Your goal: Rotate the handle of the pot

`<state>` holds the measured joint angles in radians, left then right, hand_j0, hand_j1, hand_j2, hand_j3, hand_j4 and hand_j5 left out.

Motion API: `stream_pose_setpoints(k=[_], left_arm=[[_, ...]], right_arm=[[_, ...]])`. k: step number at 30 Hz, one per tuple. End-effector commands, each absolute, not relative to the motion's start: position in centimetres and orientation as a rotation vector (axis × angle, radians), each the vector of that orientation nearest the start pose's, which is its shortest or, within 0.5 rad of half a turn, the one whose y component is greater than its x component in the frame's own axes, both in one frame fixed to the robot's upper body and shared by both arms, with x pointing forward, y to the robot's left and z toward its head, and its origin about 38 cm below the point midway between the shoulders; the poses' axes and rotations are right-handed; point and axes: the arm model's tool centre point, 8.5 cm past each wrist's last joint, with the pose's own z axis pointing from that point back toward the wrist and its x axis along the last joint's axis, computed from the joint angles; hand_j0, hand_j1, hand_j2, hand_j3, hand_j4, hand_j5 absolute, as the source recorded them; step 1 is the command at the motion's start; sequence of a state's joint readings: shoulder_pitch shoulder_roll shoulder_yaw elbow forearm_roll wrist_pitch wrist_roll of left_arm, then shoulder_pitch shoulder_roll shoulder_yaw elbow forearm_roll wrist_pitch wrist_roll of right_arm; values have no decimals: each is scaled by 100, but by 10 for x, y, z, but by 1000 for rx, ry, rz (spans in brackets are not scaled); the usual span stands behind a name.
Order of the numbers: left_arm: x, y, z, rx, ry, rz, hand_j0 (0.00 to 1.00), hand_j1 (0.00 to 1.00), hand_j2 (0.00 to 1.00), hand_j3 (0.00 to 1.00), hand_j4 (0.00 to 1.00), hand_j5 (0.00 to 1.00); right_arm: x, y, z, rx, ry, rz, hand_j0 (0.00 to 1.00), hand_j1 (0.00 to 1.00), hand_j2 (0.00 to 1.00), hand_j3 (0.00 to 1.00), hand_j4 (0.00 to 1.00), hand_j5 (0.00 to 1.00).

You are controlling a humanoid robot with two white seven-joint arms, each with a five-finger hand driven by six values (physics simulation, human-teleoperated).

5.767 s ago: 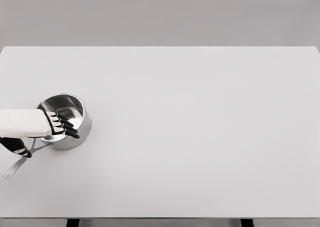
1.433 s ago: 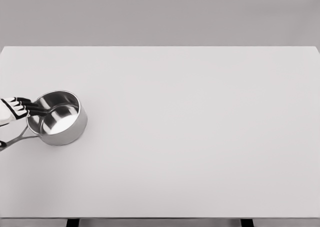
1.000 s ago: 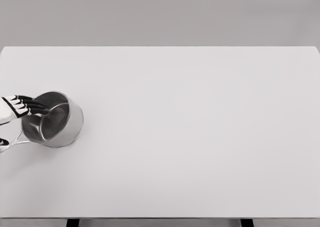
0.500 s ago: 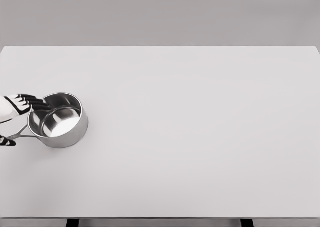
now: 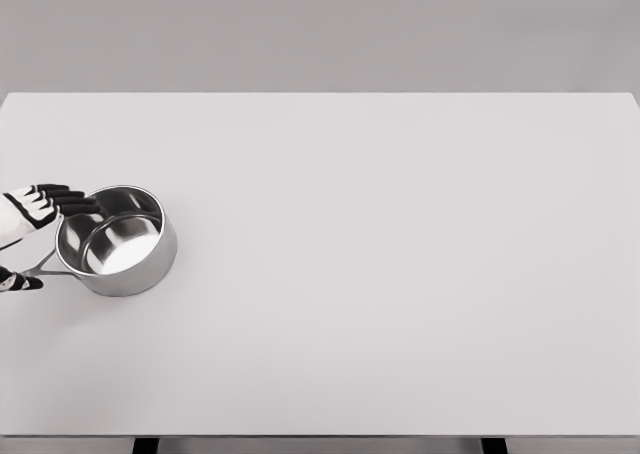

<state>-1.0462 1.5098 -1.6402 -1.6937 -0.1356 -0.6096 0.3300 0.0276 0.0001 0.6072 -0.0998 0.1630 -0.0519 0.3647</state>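
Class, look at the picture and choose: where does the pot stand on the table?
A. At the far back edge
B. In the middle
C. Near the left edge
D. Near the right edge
C. The pot stands near the left edge of the table, its handle pointing left, with the left robot hand beside its rim.

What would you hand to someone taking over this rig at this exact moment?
Left robot hand: at the picture's left edge, fingers stretched toward the far-left rim of the pot, holding nothing. A thumb tip shows lower down by the end of the handle.
Right robot hand: not in view.
Pot: upright on the table, near its left edge; handle points left, slightly toward the robot.
Done: cannot tell from this frame how far the handle has been turned.
Left: probably just pull the robot hand clear.
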Motion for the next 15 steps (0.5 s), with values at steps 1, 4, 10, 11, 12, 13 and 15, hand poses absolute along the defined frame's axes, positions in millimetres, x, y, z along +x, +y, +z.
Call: stream_pose_setpoints(k=[1, 4, 10, 11, 12, 13, 15], left_arm=[[302, 428, 223, 433, -1563, -1725, 100, 100, 100, 100, 100, 100], [299, 428, 220, 449, -1584, -1729, 100, 100, 100, 100, 100, 100], [294, 430, 212, 450, -1591, -1733, 100, 100, 100, 100, 100, 100], [294, 431, 212, 454, -1594, -1730, 100, 100, 100, 100, 100, 100], [295, 430, 212, 465, -1609, -1734, 100, 100, 100, 100, 100, 100], [294, 429, 211, 468, -1622, -1738, 100, 100, 100, 100, 100, 100], [291, 430, 207, 466, -1628, -1736, 100, 100, 100, 100, 100, 100]], right_arm=[[-6, -226, -261, 317, 53, 779, 100, 100, 100, 100, 100, 100], [-6, -226, -261, 317, 53, 779, 100, 100, 100, 100, 100, 100], [-6, -226, -261, 317, 53, 779, 100, 100, 100, 100, 100, 100], [-6, -226, -261, 317, 53, 779, 100, 100, 100, 100, 100, 100], [-6, -226, -261, 317, 53, 779, 100, 100, 100, 100, 100, 100], [-6, -226, -261, 317, 53, 779, 100, 100, 100, 100, 100, 100], [-6, -226, -261, 317, 53, 779, 100, 100, 100, 100, 100, 100]])
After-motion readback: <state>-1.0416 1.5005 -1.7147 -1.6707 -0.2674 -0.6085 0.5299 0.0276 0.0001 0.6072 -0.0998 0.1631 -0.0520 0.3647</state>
